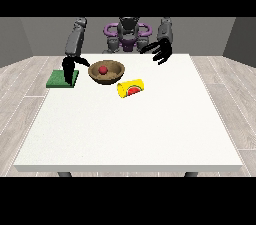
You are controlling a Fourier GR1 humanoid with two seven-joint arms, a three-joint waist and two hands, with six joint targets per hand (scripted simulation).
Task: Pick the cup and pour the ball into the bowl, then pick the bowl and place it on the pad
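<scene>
Nearby, toppled cup [130, 88] beside bowl [106, 72]

Bare table [130, 134] toward the camera; bowl [106, 72], toppled cup [130, 88] and pad [62, 78] crowding the far side

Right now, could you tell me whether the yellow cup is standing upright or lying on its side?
On its side: the yellow cup lies on the table beside the bowl, with the red ball in the bowl.

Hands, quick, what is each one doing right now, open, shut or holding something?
Hand at the view's left: hangs over the green square pad; fingers cannot be told.
Hand at the view's right: open, fingers spread, holding nothing.
</scene>
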